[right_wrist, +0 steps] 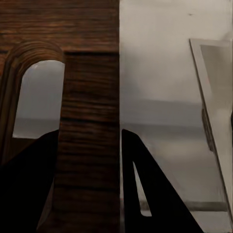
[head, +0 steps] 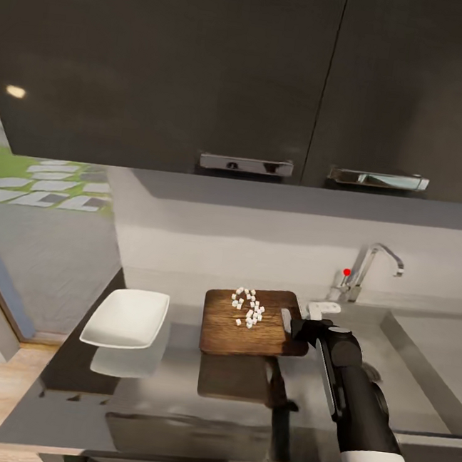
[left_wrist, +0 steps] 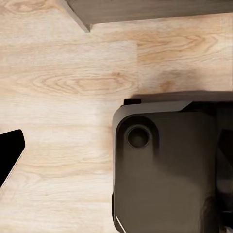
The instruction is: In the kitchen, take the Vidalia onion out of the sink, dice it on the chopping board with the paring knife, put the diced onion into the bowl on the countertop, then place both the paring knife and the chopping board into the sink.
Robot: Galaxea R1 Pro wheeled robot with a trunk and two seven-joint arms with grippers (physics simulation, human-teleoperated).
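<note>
The dark brown chopping board (head: pixel 248 330) is over the glossy dark countertop (head: pixel 169 396), with its reflection just below it. Several small white cubes of diced Vidalia onion (head: pixel 249 308) lie on its far half. My right gripper (head: pixel 297 330) is shut on the board's handle end. In the right wrist view its two black fingers (right_wrist: pixel 141 184) straddle the wooden bar (right_wrist: pixel 90 121) beside the handle slot (right_wrist: pixel 36 97). The white squarish bowl (head: pixel 126 317) stands to the left of the board and holds nothing. The paring knife is out of view. One dark finger (left_wrist: pixel 9 151) of my left gripper hangs over the floor.
The steel sink (head: pixel 432 354) lies right of the board, with its faucet (head: pixel 370 268), a red knob (head: pixel 347 272) and a small white fitting (head: pixel 322 309) at the back. Dark wall cabinets (head: pixel 249 75) hang overhead. The left wrist view shows wooden flooring (left_wrist: pixel 63 82) and my dark base (left_wrist: pixel 165 170).
</note>
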